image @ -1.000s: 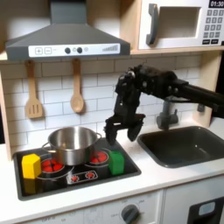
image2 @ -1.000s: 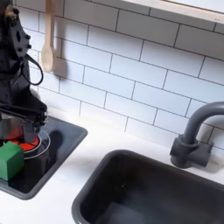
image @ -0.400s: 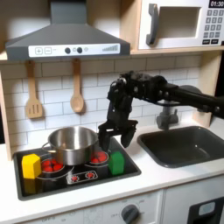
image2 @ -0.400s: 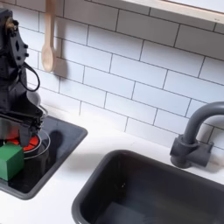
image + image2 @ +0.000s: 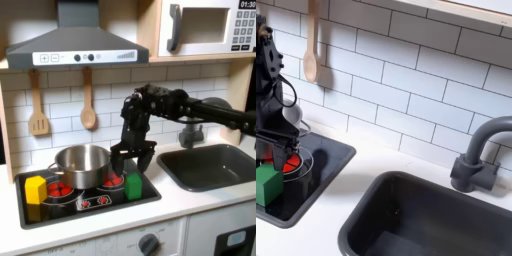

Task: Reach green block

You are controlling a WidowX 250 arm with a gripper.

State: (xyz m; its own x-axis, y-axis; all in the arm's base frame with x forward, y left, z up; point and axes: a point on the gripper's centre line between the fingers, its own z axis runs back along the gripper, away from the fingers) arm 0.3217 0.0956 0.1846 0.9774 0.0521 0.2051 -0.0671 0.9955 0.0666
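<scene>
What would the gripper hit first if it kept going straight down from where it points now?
Most likely the green block: the open gripper hangs just above it on the stovetop, though depth alignment is uncertain.

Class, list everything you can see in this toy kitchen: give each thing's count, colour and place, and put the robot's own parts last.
Green block: one, green, stove's front right corner.
Yellow block: one, yellow, stove's front left.
Steel pot: one, silver, on stove.
Stove: one, black.
Wooden utensils: two, tan, hanging on tiles.
Sink: one, dark grey.
Tap: one, grey.
Microwave: one, white.
Range hood: one, grey.
Claw: one, black, open above green block.
</scene>
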